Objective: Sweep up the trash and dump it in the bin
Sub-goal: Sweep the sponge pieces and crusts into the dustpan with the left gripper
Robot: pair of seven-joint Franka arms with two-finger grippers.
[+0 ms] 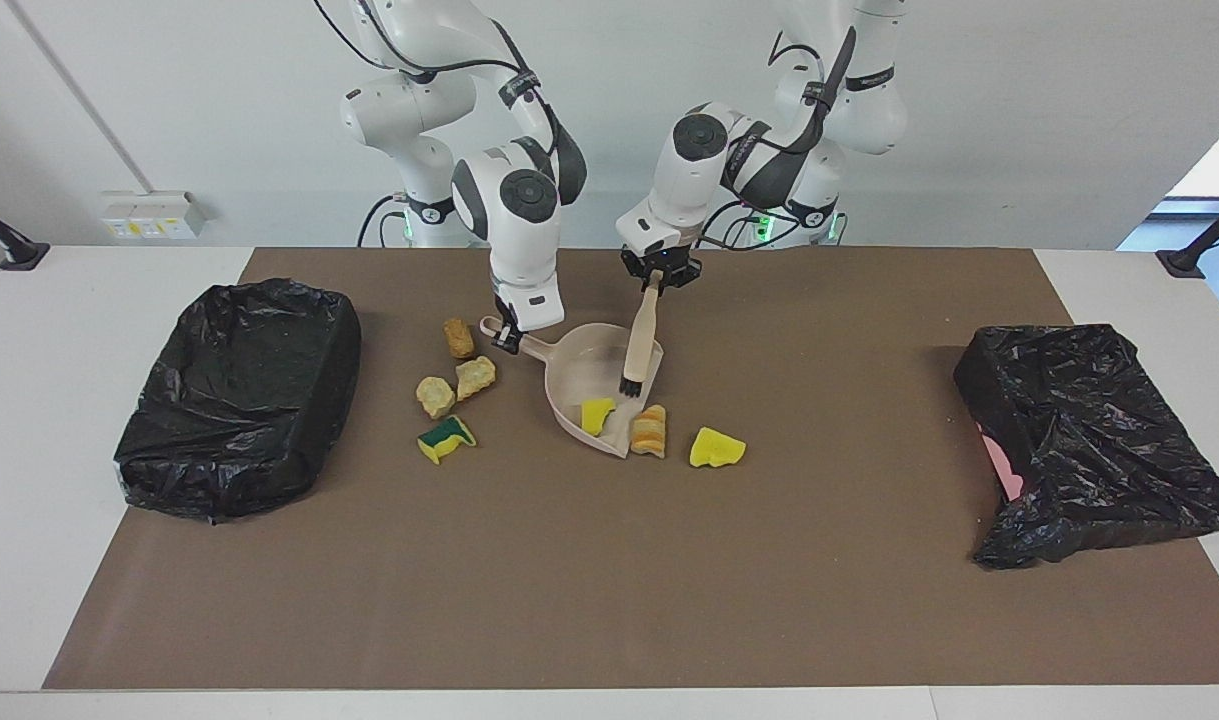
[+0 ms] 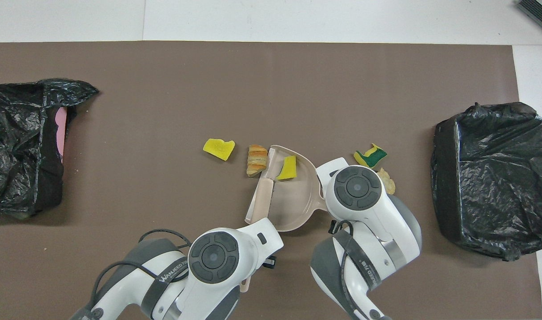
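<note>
— Where does the trash lie against the dustpan and brush?

— One yellow sponge chunk (image 1: 597,414) sits inside the beige dustpan (image 1: 579,385), near its open lip, just beside the brush's dark bristles. The striped bread-like lump (image 1: 650,430) lies at the lip's edge, touching it. Another yellow chunk (image 1: 716,448) rests on the brown mat (image 1: 609,600) near that lump, toward the left arm's end of the table.

— And the remaining pieces?

— Beside the pan's handle, toward the right arm's end: a brown lump (image 1: 458,338), two tan lumps (image 1: 475,377) (image 1: 434,396), and the yellow-and-green sponge (image 1: 446,438).

— The tools?

— The left tool (image 1: 659,274) is clenched on the beige brush (image 1: 639,340), which slants down into the pan. The right tool (image 1: 509,335) is clenched on the dustpan's handle.

— Anything else?

— A black-bagged bin (image 1: 239,395) stands at the right arm's end, another (image 1: 1089,440) at the left arm's.
</note>
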